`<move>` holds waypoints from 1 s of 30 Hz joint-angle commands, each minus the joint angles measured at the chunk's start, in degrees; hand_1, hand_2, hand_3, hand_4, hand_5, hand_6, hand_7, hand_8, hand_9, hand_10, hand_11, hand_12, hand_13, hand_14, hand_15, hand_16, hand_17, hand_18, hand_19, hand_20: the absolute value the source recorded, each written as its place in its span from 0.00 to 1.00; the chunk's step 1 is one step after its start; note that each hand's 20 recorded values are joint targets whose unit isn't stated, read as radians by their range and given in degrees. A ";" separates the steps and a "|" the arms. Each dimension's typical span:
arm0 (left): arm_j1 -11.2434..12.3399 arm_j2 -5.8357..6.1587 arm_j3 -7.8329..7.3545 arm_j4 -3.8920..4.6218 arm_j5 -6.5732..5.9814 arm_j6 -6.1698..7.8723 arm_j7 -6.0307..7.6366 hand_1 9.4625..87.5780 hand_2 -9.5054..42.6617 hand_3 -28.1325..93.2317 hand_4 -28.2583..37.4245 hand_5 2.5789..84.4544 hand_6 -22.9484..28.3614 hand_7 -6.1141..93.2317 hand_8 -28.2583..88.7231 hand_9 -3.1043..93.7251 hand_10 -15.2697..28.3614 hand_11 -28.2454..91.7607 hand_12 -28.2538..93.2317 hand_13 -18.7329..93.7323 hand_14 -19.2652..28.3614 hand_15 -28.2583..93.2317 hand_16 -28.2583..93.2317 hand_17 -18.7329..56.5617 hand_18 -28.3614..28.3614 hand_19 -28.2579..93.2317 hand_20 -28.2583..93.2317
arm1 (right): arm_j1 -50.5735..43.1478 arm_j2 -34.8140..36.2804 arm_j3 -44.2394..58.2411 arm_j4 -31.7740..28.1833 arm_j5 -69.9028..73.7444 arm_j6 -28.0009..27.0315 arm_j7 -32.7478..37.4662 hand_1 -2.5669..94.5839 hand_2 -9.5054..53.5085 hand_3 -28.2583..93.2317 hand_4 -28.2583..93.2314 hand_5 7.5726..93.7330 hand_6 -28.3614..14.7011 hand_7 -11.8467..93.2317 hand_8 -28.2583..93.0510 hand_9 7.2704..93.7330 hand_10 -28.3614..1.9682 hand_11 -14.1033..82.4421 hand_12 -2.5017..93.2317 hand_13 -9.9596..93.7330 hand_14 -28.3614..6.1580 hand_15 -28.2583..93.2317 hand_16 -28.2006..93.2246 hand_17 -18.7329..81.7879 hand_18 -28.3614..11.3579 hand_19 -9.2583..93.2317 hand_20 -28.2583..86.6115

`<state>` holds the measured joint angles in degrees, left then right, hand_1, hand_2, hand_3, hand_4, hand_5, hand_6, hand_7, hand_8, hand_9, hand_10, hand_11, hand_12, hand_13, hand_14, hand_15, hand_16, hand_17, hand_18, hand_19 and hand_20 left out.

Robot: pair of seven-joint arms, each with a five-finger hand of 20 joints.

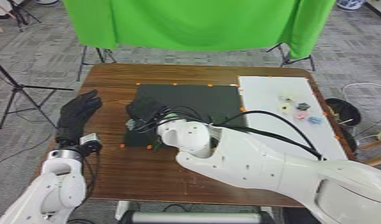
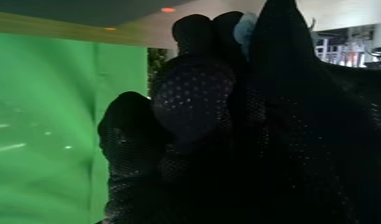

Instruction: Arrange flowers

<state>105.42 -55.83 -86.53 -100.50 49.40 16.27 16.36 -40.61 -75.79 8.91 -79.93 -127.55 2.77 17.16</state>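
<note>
Nearest: white right arm (image 1: 249,167); right hand (image 1: 144,107), fingers apparently clamped on pale-blue flower (image 2: 246,31). Left hand (image 1: 77,111): fingers straight, together. Pink flower (image 1: 301,114): lies on white board (image 1: 257,86), seemingly unarranged. Finished portion: cannot tell.

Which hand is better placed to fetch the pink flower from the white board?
Probably the right hand: its arm comes in from the side where the pink flower lies, while the left hand is at the far left of the table.
</note>
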 commanded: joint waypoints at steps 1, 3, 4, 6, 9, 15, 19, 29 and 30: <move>0.35 -0.36 -0.20 -0.25 -0.01 -1.31 -0.41 0.12 0.17 0.81 0.00 0.57 0.49 0.22 0.18 0.51 0.65 0.39 0.32 0.50 0.74 0.38 0.21 0.37 0.71 0.32 0.37 | 1.32 0.60 0.13 0.13 0.12 -0.48 0.72 0.58 0.00 0.75 0.07 0.80 0.74 0.39 0.26 0.80 0.59 0.26 0.29 0.95 0.76 0.69 0.52 0.82 0.46 1.00 0.68; 0.52 -0.29 -0.32 -0.35 -0.01 -1.32 -0.40 0.12 0.17 0.81 0.00 0.57 0.49 0.22 0.18 0.51 0.65 0.39 0.32 0.50 0.74 0.38 0.21 0.37 0.71 0.32 0.37 | 1.60 0.87 -0.21 -0.13 0.25 -1.15 0.80 0.58 0.00 0.75 0.07 0.80 0.74 0.39 0.26 0.80 0.59 0.26 0.29 0.95 0.76 0.69 0.52 0.82 0.46 1.00 0.68; 0.71 -0.31 -0.52 -0.50 0.02 -1.29 -0.40 0.12 0.17 0.81 0.00 0.57 0.49 0.22 0.18 0.51 0.65 0.39 0.32 0.50 0.74 0.38 0.21 0.36 0.71 0.32 0.37 | 1.72 0.95 -0.18 -0.34 0.49 -1.83 0.81 0.58 0.00 0.75 0.07 0.79 0.74 0.39 0.26 0.80 0.58 0.26 0.29 0.94 0.75 0.69 0.52 0.82 0.46 1.00 0.68; 0.86 -0.32 -0.63 -0.60 -0.03 -1.14 -0.35 0.12 0.17 0.81 0.00 0.57 0.49 0.22 0.18 0.51 0.64 0.39 0.32 0.50 0.74 0.38 0.21 0.36 0.71 0.32 0.37 | 1.70 1.07 -0.07 -0.44 0.52 -2.08 0.74 0.58 0.00 0.75 0.08 0.79 0.74 0.39 0.26 0.79 0.58 0.26 0.28 0.94 0.75 0.69 0.52 0.82 0.45 1.00 0.68; 0.70 -0.33 -0.75 -0.53 0.05 -1.32 -0.33 0.12 0.17 0.81 0.00 0.57 0.49 0.22 0.18 0.51 0.65 0.39 0.32 0.50 0.74 0.38 0.21 0.36 0.71 0.32 0.37 | 2.21 1.13 -0.21 -0.46 0.93 -2.56 1.08 0.57 0.00 0.76 0.08 0.79 0.74 0.40 0.26 0.79 0.58 0.27 0.27 0.94 0.75 0.69 0.51 0.82 0.45 1.00 0.68; 0.82 -0.31 -0.87 -0.76 0.06 -1.31 -0.29 0.12 0.16 0.82 0.00 0.56 0.49 0.22 0.18 0.51 0.65 0.39 0.32 0.50 0.74 0.38 0.21 0.36 0.71 0.32 0.37 | 3.01 1.49 -0.34 -0.62 0.86 -4.23 1.22 0.56 0.00 0.76 0.09 0.76 0.73 0.39 0.26 0.76 0.57 0.28 0.25 0.94 0.75 0.69 0.51 0.81 0.44 1.00 0.68; 1.09 -0.34 -1.11 -0.88 0.02 -1.22 -0.34 0.12 0.16 0.82 0.00 0.56 0.49 0.22 0.18 0.51 0.65 0.39 0.32 0.50 0.74 0.38 0.21 0.36 0.71 0.32 0.37 | 3.27 1.65 -0.18 -0.66 0.71 -6.12 1.08 0.56 0.00 0.76 0.09 0.76 0.73 0.39 0.26 0.76 0.57 0.29 0.24 0.94 0.75 0.69 0.51 0.81 0.44 1.00 0.68; 1.69 -0.54 -1.74 -1.12 0.03 -1.30 -0.59 0.13 0.15 0.82 0.00 0.56 0.49 0.22 0.18 0.51 0.65 0.39 0.32 0.50 0.74 0.38 0.21 0.36 0.71 0.32 0.37 | 3.87 2.69 0.85 -2.13 1.17 -11.45 1.06 0.54 0.00 0.76 0.10 0.70 0.70 0.39 0.26 0.72 0.55 0.30 0.21 0.93 0.75 0.69 0.51 0.80 0.44 1.00 0.68; 1.82 -0.49 -1.83 -1.25 0.06 -1.31 -0.70 0.13 0.15 0.82 0.00 0.56 0.49 0.22 0.18 0.51 0.65 0.39 0.32 0.50 0.74 0.38 0.21 0.36 0.71 0.32 0.37 | 4.03 2.94 0.79 -2.51 1.41 -12.03 1.20 0.53 0.00 0.76 0.10 0.69 0.70 0.39 0.26 0.72 0.55 0.30 0.21 0.93 0.76 0.69 0.51 0.80 0.44 1.00 0.68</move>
<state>106.38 -55.88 -87.79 -101.32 49.42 15.50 16.26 -38.10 -73.94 8.66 -80.85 -126.36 -4.69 17.92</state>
